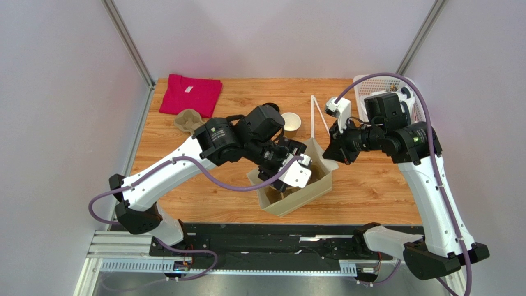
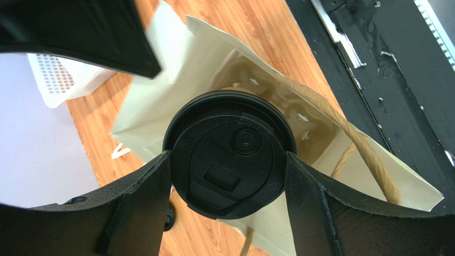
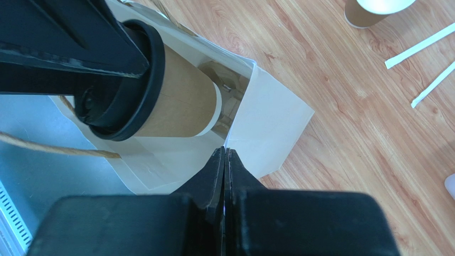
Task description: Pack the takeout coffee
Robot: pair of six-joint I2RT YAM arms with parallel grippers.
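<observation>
Left fingers (image 2: 144,197): wide apart, clamped either side of the takeout coffee (image 2: 229,154) at its black lid. Side grip leaves the cup base free to go down.
Coffee position: over the mouth of the paper bag (image 2: 176,58), base at the opening, looks not seated yet.
Right fingers (image 3: 216,170): pinched together on the bag's rim, likely to hold the mouth open and stop the bag sliding.
Desk (image 1: 370,185): wood-grain. Red cloth (image 1: 190,94), open cup (image 1: 291,123) and white basket (image 1: 370,86) sit behind the bag.
Room: plain pale walls.
</observation>
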